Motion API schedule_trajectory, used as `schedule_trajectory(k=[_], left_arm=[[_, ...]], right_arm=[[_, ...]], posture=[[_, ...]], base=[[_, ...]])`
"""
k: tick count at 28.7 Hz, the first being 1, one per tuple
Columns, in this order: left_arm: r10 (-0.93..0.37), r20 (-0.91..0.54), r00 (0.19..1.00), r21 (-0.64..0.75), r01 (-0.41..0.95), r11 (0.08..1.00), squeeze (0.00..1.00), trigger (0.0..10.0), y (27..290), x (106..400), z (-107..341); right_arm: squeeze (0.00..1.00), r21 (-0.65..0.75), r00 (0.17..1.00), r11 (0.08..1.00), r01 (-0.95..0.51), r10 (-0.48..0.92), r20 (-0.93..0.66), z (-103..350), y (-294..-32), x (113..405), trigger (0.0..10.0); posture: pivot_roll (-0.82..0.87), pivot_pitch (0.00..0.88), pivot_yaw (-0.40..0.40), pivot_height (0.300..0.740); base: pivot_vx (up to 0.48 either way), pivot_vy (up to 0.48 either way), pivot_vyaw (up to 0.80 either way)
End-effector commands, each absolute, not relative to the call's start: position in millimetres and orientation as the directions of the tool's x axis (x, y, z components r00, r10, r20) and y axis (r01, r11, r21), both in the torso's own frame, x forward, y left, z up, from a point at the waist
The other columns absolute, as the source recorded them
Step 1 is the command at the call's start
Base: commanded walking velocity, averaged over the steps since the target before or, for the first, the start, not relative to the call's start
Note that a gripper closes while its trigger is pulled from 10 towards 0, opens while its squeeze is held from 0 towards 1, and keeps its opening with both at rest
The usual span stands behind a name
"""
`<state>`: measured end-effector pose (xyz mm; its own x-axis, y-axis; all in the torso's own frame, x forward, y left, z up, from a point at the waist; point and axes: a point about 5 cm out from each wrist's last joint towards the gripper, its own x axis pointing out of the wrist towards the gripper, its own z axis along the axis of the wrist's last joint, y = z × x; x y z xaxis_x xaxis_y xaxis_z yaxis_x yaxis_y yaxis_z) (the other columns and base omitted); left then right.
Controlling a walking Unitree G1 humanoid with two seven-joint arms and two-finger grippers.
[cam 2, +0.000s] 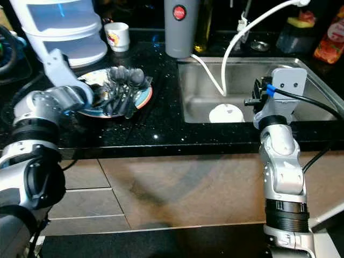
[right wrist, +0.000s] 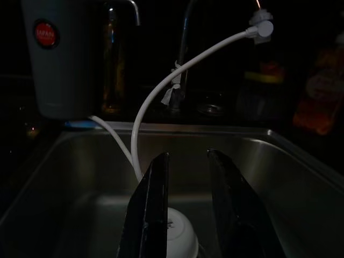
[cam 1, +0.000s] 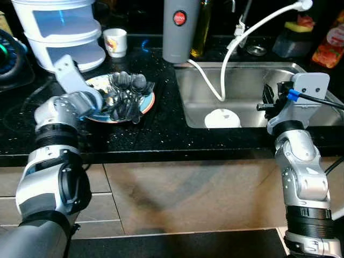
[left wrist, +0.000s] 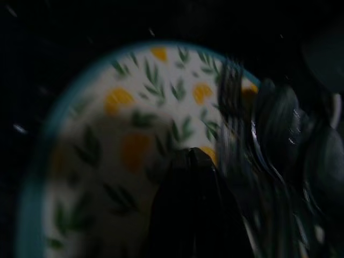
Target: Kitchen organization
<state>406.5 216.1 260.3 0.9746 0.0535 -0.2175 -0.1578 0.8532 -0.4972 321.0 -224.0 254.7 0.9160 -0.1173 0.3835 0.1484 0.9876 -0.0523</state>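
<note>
Now the black counter [cam 1: 161,134] is carrying most of the clutter, with a steel sink [cam 1: 301,72] let into it on the robot's right, so wet and dry things are sitting apart. Lying at the sink's bottom is a white bowl [cam 1: 222,118], upside down by the look of it, perhaps left to drain; a white hose [cam 1: 252,27] is arching over it from the tap and running down into the basin. At the counter's back a white stacked container [cam 1: 59,32], a grey flask [cam 1: 181,29] and a small cup [cam 1: 115,42] are standing out of the working space. Nearer the front a plate [left wrist: 80,150] with a leaf-and-lemon pattern is holding a heap of dark spoons [cam 1: 126,94], gathered there probably for sorting. The left gripper [left wrist: 196,209] is reaching low over the plate just beside the spoons, likely going for one; its fingers are looking pressed together with nothing visibly between them, though the blur is making that uncertain. The right gripper [right wrist: 188,207] is hanging over the sink's near edge, pointed level toward the back, above the bowl, fingers parted and holding nothing, seemingly waiting its turn.
</note>
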Motion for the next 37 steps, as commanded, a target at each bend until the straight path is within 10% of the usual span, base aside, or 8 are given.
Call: schedule_trajectory(k=[1, 3, 4, 14, 16, 27, 30, 37], left_arm=[[0.079, -0.129, 0.988, -0.455, -0.13, 0.881, 0.0, 0.0, 225, 404, 274], [0.055, -0.057, 0.997, -0.437, -0.075, 0.896, 0.0, 1.7, 224, 401, 289], [0.056, -0.013, 0.998, -0.414, -0.056, 0.909, 0.0, 10.0, 224, 399, 298], [0.011, 0.073, 0.997, -0.367, 0.016, 0.93, 0.0, 10.0, 219, 390, 328], [-0.02, 0.004, 1.0, -0.344, 0.02, 0.939, 1.0, 10.0, 210, 387, 321], [-0.057, -0.237, 0.97, -0.315, -0.021, 0.949, 1.0, 10.0, 207, 375, 277], [-0.146, -0.253, 0.956, -0.376, 0.042, 0.926, 0.0, 10.0, 190, 377, 275], [-0.215, -0.262, 0.941, -0.427, 0.087, 0.9, 0.0, 10.0, 173, 381, 274]], right_arm=[[0.0, -0.025, 0.896, 0.989, 0.144, -0.12, 0.427, 263, -223, 318, 10.0], [0.0, -0.004, 0.883, 0.991, 0.137, -0.12, 0.454, 269, -223, 317, 10.0], [0.0, 0.007, 0.876, 0.991, 0.133, -0.12, 0.467, 272, -223, 317, 10.0], [0.0, 0.044, 0.871, 0.993, 0.112, -0.119, 0.477, 271, -218, 321, 10.0], [0.0, 0.045, 0.874, 0.994, 0.103, -0.112, 0.472, 270, -215, 323, 10.0], [0.0, 0.014, 0.883, 0.995, 0.099, -0.094, 0.459, 269, -219, 322, 10.0], [0.0, 0.012, 0.881, 0.995, 0.095, -0.09, 0.464, 271, -217, 324, 10.0], [0.0, 0.002, 0.878, 0.996, 0.089, -0.08, 0.472, 272, -216, 324, 10.0]], posture=[[0.13, 0.14, -0.043, 0.74], [0.14, 0.143, -0.048, 0.74], [0.14, 0.141, -0.049, 0.74], [0.18, 0.137, -0.052, 0.74], [0.18, 0.136, -0.051, 0.74], [0.16, 0.134, -0.071, 0.74], [0.16, 0.127, -0.073, 0.74], [0.15, 0.111, -0.067, 0.74]], base=[[0.0, 0.0, 0.0], [0.0, 0.0, 0.0], [0.0, 0.0, 0.0], [0.0, 0.0, 0.0], [0.0, 0.0, 0.0], [0.0, 0.0, 0.0], [0.0, 0.0, 0.0], [0.0, 0.0, 0.0]])
